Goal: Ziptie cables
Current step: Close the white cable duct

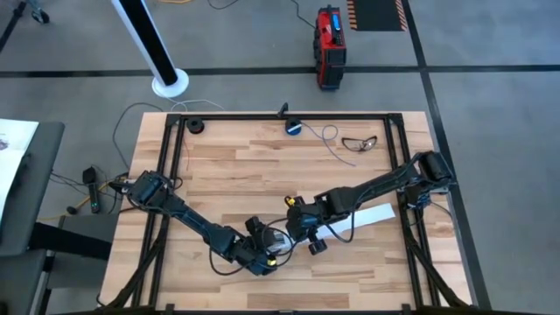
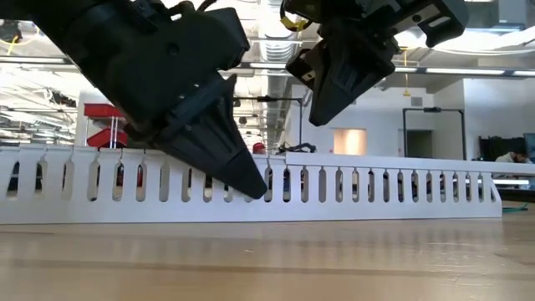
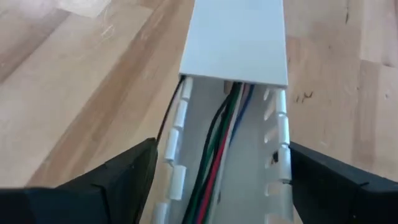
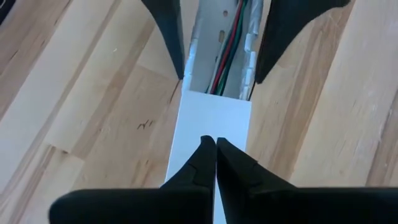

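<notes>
We note a bench [image 1: 219, 166] of pale wood planks in a black frame. A white slotted duct [image 3: 273, 162] lies directly on it near the front edge, partly closed by a flat white cover [image 4: 208, 134]; coloured wires [image 3: 217, 143] run inside the open stretch. Near the far edge lie a small round blue-black device [image 1: 293, 128] with a pale cord [image 1: 328, 140], a pair of glasses [image 1: 359, 142], and a round black item [image 1: 194, 126] at the far left corner.

Red toolbox [image 1: 330, 45] on floor; blue-black device [image 1: 293, 128], glasses [image 1: 360, 142] at table's far edge.
</notes>
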Motion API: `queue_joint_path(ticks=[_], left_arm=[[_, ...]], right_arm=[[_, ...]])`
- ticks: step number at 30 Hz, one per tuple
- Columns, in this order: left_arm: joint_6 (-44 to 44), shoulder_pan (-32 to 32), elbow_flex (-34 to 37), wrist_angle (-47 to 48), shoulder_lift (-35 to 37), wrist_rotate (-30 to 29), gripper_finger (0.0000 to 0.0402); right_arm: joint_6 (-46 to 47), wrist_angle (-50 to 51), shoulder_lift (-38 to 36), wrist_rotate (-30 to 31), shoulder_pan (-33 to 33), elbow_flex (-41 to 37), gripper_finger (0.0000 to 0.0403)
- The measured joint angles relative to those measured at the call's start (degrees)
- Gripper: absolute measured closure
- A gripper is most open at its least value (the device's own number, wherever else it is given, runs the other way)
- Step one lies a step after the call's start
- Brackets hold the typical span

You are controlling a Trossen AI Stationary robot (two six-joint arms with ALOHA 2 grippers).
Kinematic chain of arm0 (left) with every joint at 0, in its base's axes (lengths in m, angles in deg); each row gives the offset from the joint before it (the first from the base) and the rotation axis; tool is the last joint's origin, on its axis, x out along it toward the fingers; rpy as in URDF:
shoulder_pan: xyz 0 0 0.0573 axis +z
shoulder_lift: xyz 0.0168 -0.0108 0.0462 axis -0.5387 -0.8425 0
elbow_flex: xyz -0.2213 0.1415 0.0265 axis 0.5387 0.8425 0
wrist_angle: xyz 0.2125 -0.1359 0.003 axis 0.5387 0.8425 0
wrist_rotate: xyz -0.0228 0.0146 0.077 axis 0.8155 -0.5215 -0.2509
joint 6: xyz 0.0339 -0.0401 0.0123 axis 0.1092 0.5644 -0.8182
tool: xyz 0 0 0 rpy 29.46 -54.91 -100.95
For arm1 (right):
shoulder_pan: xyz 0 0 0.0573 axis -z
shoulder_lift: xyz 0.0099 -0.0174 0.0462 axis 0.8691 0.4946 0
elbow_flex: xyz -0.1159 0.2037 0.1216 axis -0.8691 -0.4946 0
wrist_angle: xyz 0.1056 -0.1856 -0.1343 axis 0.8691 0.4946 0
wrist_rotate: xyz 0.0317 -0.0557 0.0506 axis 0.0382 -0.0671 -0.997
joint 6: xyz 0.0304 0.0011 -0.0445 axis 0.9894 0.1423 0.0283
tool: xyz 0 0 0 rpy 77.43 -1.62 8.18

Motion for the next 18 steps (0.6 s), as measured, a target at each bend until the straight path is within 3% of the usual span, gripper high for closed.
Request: queue_joint_path(ticks=[5,13,18], left_arm=[[0.0,-1.0,0.0,-0.1,0.0,0.6,0.0086],[1.5,-1.2,0.2,-3.2,0.0,-5.8,0.0086],[1.3,-1.2,1.4,-6.1,0.0,-5.2,0.0086]], right_arm=[[-0.5,-0.1,0.0,0.0,0.0,0.0,0.0392],[-0.6,0.4,0.0,-0.1,0.5,0.0,0.0394],[-1.1,0.8,0.0,-0.1,1.0,0.0,0.0394]])
